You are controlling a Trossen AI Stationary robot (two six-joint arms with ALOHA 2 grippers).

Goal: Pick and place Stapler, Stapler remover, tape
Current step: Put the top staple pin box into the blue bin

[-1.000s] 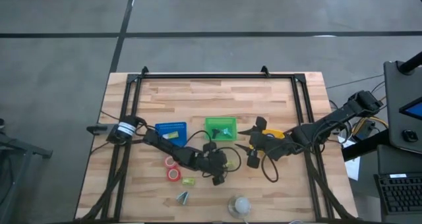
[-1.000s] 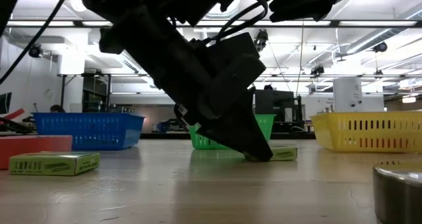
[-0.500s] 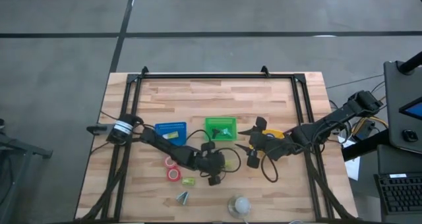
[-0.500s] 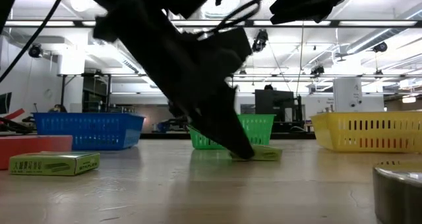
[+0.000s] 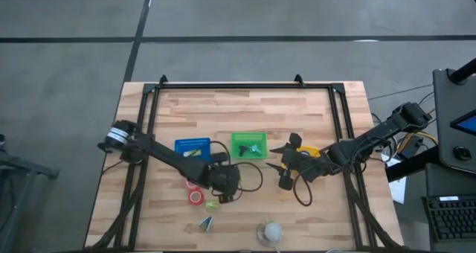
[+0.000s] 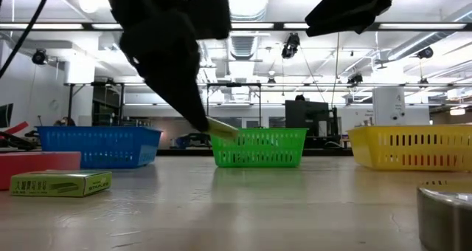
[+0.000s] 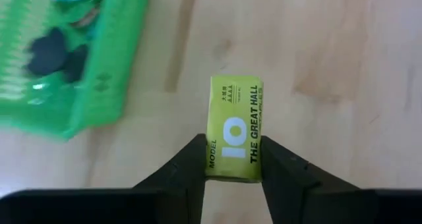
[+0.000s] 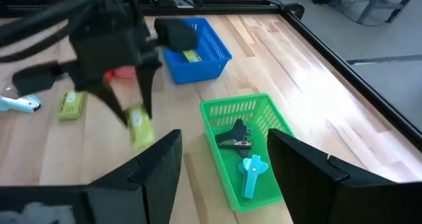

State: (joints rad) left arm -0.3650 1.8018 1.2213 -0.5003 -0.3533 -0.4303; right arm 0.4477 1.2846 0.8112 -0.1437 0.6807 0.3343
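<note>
My left gripper (image 7: 234, 159) is shut on a small yellow-green staple box (image 7: 235, 125), which hangs above the table near the green basket (image 5: 248, 145). That basket holds a dark stapler remover (image 8: 236, 138) and a teal tool (image 8: 251, 171). Two red tape rolls (image 5: 194, 190) lie flat on the table beside the left arm. A second yellow-green box (image 5: 212, 205) and a small pale blue and white tool (image 5: 206, 222) lie nearer the front edge. My right gripper (image 5: 277, 158) hovers open to the right of the green basket. My left gripper pinches the staple box between its two fingers, which lie on the two long narrow sides near one end (image 7: 227, 171). The fingers slant down from the table's left. The box sticks out past the fingertips (image 6: 221, 129), tilted and lifted clear of the table.
A blue basket (image 5: 193, 147) with another yellow-green box stands left of the green one. A yellow basket (image 6: 409, 146) sits under the right arm. A round white thing (image 5: 270, 232) rests at the front edge. Black rails (image 5: 245, 85) frame the table.
My left gripper has risen and drawn back toward the table's left edge, tipping less steeply. The staple box, which lay on the table at its fingertips, slid a little leftward and now hangs lifted clear between the fingers.
</note>
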